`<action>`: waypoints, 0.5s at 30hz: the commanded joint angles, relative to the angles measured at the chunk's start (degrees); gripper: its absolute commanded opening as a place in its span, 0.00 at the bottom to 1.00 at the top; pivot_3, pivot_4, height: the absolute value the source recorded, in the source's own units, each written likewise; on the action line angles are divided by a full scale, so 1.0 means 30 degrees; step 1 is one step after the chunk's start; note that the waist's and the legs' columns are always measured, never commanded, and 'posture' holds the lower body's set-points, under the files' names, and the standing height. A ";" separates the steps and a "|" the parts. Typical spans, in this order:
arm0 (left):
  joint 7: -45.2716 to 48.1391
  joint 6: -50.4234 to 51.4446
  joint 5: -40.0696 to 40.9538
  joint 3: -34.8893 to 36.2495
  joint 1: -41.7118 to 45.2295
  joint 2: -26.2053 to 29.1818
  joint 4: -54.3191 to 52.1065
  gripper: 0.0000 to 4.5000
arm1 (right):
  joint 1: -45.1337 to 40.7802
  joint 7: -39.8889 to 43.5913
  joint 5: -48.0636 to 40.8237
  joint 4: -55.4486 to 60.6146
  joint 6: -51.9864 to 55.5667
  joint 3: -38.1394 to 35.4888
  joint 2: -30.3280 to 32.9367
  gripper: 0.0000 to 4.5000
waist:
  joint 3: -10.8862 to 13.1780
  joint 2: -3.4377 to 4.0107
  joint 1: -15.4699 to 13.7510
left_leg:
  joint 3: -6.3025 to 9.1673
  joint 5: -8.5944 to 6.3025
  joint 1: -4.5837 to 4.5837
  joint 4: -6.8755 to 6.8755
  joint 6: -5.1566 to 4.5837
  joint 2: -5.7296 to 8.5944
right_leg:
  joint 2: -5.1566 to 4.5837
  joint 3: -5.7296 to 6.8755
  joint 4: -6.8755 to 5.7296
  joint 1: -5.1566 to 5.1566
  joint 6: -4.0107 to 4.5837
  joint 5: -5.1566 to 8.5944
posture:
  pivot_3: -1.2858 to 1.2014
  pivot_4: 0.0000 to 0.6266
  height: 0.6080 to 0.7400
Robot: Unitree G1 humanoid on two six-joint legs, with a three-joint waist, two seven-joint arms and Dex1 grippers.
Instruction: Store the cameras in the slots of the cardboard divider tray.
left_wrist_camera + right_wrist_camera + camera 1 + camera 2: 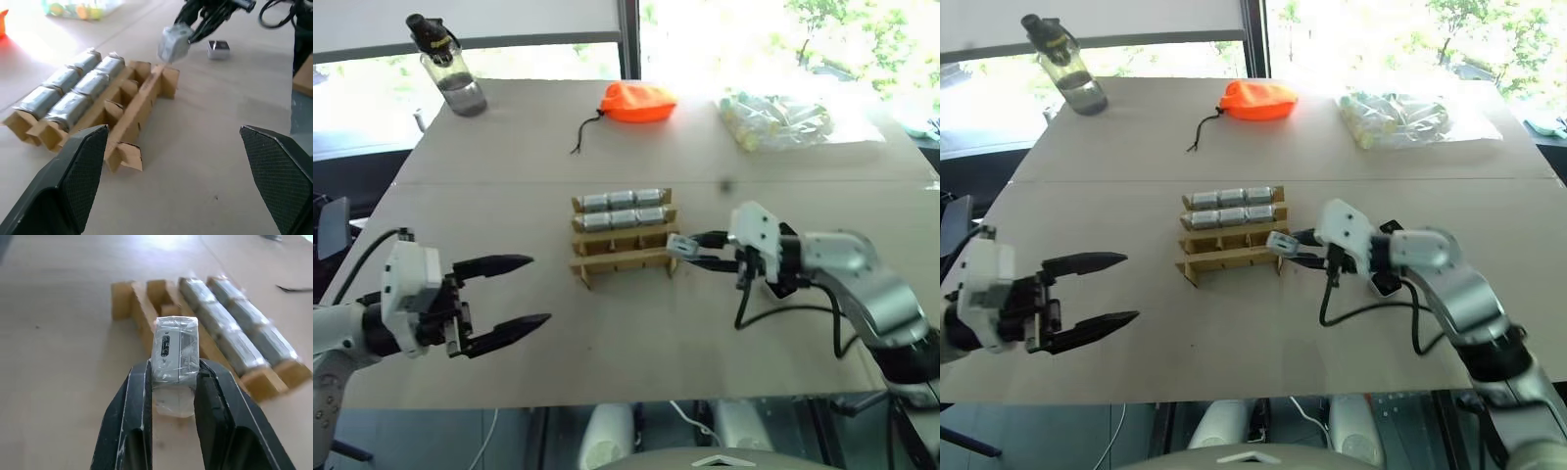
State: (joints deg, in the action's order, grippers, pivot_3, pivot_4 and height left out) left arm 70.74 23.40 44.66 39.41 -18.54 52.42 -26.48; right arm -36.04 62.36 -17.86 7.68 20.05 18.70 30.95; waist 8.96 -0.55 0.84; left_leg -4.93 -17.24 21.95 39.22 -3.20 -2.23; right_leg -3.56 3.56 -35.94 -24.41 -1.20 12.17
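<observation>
Black fingers (139,406) of the right gripper (697,251) were clamped on a plastic-wrapped camera (174,356), held level at the near right corner of the cardboard divider tray (622,257), the arm reaching in from the right with its cable looped beneath. Six cameras (624,209) were seen filling the tray's two far rows, the near slots left bare. The left gripper (514,294) was held above the table (607,333) well left of the tray, fingers spread wide and pointed toward it. No readable writing could be made out.
</observation>
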 commanded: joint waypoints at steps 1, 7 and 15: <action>0.0051 0.0170 0.0290 0.1824 -0.0488 -0.0029 0.0087 1.00 | -0.3007 0.2278 0.0898 -0.4602 -0.2939 0.1088 -0.2044 0.14 | 0.0002 -0.0003 0.0063 | -0.0023 0.0000 0.0004 0.0002 0.0000 0.0000 | 0.0001 -0.0012 -0.0001 -0.0019 -0.0005 -0.0004 | 0.52 0.24 1.00; -0.0009 0.0414 0.0535 0.3664 -0.2395 -0.1223 -0.0617 1.00 | -0.6811 0.3822 0.2015 -1.1554 -0.6406 0.1301 -0.5388 0.14 | 0.0003 -0.0001 0.0042 | -0.0031 -0.0004 0.0108 -0.0004 0.0009 0.0024 | -0.0042 0.0005 0.0010 -0.0098 -0.0072 -0.0043 | 0.52 0.24 1.00; -0.0580 -0.0030 0.0548 0.4881 -0.4810 -0.3287 -0.1753 1.00 | -0.9423 0.4996 0.2893 -1.6890 -0.9295 0.0821 -0.7999 0.14 | 0.0008 0.0009 0.0107 | 0.0031 0.0009 0.0140 0.0001 0.0055 0.0009 | -0.0041 0.0062 -0.0010 -0.0123 -0.0067 -0.0043 | 0.52 0.24 1.00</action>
State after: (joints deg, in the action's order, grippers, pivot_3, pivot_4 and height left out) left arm 69.47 24.41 45.22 51.57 -32.54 42.65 -30.03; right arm -62.38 76.38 -8.89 -42.61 -5.72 23.44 7.49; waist 8.99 -0.53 1.16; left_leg -4.79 -17.19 22.37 39.23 -2.99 -2.20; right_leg -3.69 3.78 -35.99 -24.77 -1.39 12.04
